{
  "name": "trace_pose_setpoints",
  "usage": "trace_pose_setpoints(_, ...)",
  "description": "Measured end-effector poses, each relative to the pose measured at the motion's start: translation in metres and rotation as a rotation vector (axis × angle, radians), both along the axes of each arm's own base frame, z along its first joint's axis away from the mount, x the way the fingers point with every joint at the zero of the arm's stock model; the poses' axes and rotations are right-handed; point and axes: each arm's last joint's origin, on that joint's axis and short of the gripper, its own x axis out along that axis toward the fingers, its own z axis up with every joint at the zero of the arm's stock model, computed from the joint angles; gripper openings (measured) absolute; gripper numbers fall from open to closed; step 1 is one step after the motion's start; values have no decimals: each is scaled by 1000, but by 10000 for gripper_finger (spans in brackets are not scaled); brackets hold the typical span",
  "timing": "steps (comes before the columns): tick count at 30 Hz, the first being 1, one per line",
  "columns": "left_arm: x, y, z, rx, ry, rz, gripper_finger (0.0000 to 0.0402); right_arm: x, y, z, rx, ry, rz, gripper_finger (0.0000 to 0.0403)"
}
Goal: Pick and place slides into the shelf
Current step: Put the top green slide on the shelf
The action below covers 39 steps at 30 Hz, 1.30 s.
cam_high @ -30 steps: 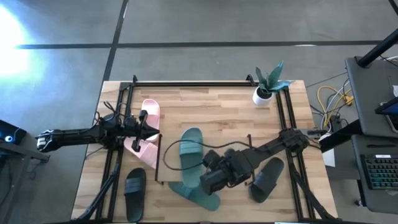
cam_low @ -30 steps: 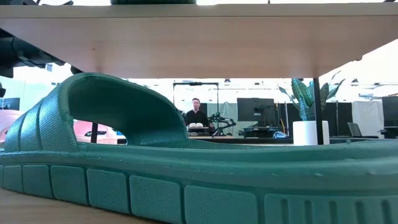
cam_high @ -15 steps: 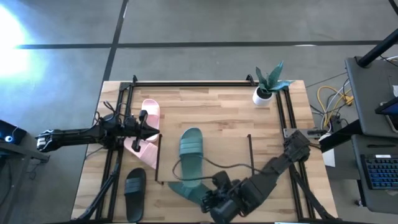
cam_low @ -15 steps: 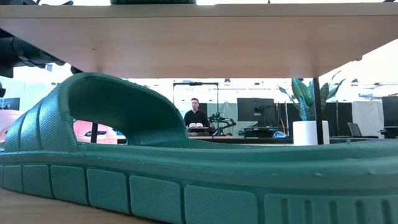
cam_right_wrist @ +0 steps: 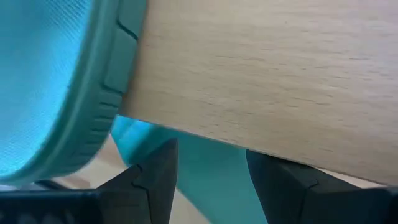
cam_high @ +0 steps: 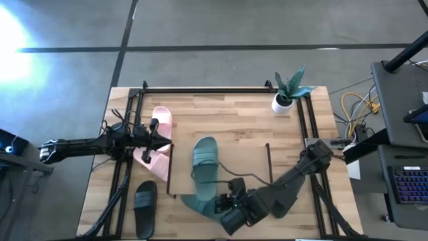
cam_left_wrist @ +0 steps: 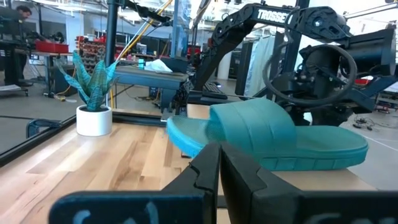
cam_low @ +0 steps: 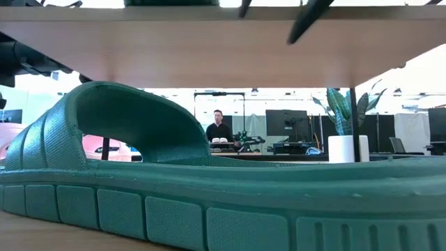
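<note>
One teal-green rubbery slide (cam_high: 205, 159) lies on the low light-wood shelf (cam_high: 251, 164). The right gripper (cam_high: 224, 204), jaws released, hovers over a second teal slide (cam_high: 198, 203) at the table's front edge. Pink and black slides remain; the left gripper (cam_high: 155, 132) looks clenched.

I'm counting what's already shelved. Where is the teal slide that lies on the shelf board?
In the high view, the teal slide lies on the shelf board's left part at mid-table, the second teal slide just nearer the front edge, by the right pincer.
</note>
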Motion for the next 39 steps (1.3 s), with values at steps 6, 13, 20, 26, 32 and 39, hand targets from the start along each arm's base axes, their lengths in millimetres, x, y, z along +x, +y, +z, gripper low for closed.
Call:
trace_pose_setpoints(6, 0, 0, 0, 0, 2, 0, 0, 8, -12, 2, -19, 25, 45, 182)
trace_pose_setpoints(13, 0, 0, 0, 0, 1, 0, 0, 4, 3, 15, 37, 16, 199, 182)
trace_pose_setpoints(20, 0, 0, 0, 0, 0, 0, 0, -5, 13, 36, -15, -31, 237, 172)
trace_pose_setpoints(26, 0, 0, 0, 0, 0, 1, 0, -4, 12, 40, -30, -41, 247, 160)
trace_pose_setpoints(32, -1, -1, 7, -303, -44, -74, 0, -5, 13, 41, -31, -49, 242, 146)
trace_pose_setpoints(39, -5, -1, 24, -749, -171, -172, 0, -5, 13, 41, -49, -53, 246, 133)
